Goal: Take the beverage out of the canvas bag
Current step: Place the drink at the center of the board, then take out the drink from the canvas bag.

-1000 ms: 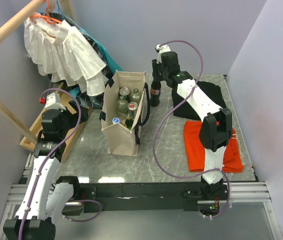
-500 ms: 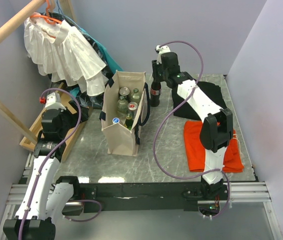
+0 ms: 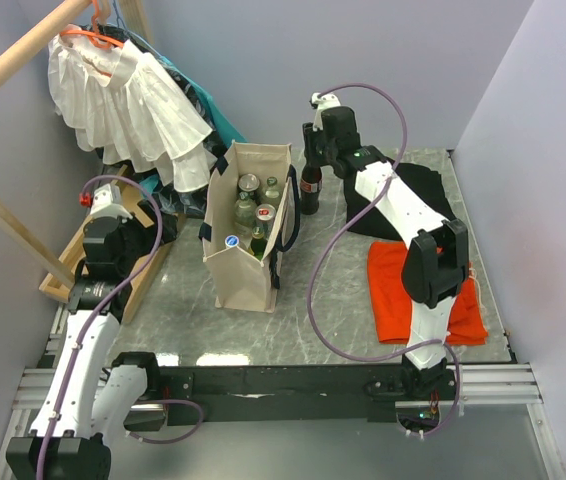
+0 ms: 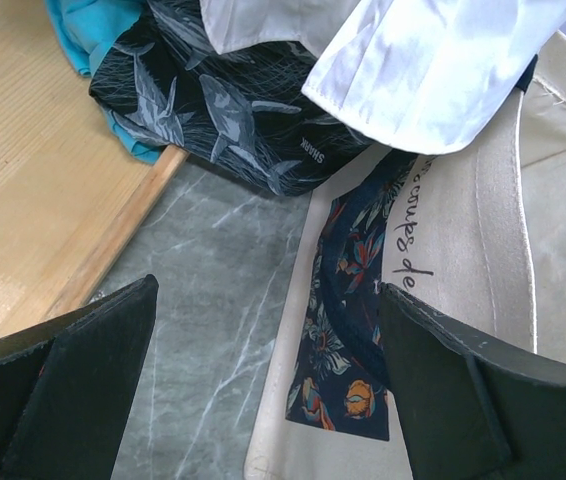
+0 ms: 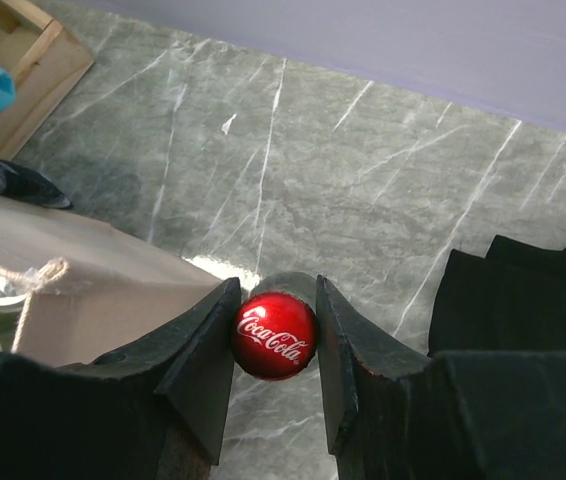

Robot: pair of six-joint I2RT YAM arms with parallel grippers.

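Observation:
The cream canvas bag (image 3: 246, 268) stands upright mid-table, with several bottles and cans (image 3: 253, 212) inside it. Just right of it a dark cola bottle (image 3: 310, 186) stands on the table, outside the bag. My right gripper (image 3: 310, 140) reaches its top from the side. In the right wrist view the jaws are either side of the bottle's red cap (image 5: 274, 335), and the right gripper (image 5: 274, 336) is opening. My left gripper (image 4: 268, 300) is open beside the bag's left wall (image 4: 553, 200), near its navy floral strap (image 4: 348, 330), and holds nothing.
A white ruffled garment (image 3: 128, 100) hangs on a wooden rack (image 3: 113, 290) at the back left, with dark and teal clothes below. A black cloth (image 3: 418, 195) and a red cloth (image 3: 413, 295) lie to the right. The back wall is close behind the bottle.
The right arm's elbow has drifted slightly down and right. The bottle and the bag stay where they were, and the left arm has not moved.

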